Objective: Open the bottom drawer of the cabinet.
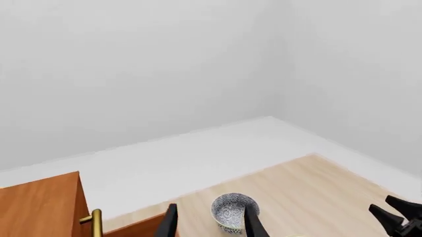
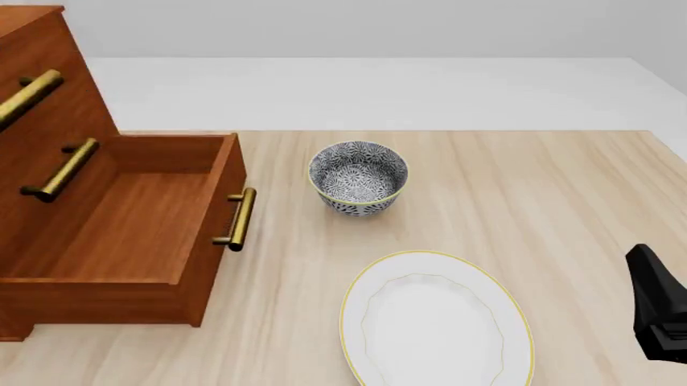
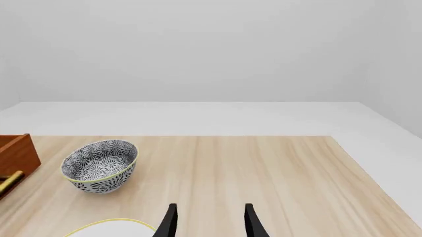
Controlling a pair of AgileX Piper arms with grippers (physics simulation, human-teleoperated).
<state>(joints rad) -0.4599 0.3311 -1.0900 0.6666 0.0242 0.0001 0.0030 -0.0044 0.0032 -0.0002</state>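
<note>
The cabinet (image 2: 48,56) stands at the table's left. Its bottom drawer (image 2: 118,217) is pulled well out, its inside is empty, and its brass handle (image 2: 238,219) faces the bowl. The two upper drawers are shut. My left gripper (image 1: 211,208) is open and empty, up above the table to the right of the cabinet (image 1: 39,207); it is out of the front view. My right gripper (image 3: 211,208) is open and empty, low at the table's right front, and only part of it (image 2: 660,310) shows in the front view.
A patterned blue-and-white bowl (image 2: 358,178) sits mid-table just right of the drawer; it also shows in the right wrist view (image 3: 100,165). A white plate with a yellow rim (image 2: 435,322) lies at the front, between the drawer and my right gripper.
</note>
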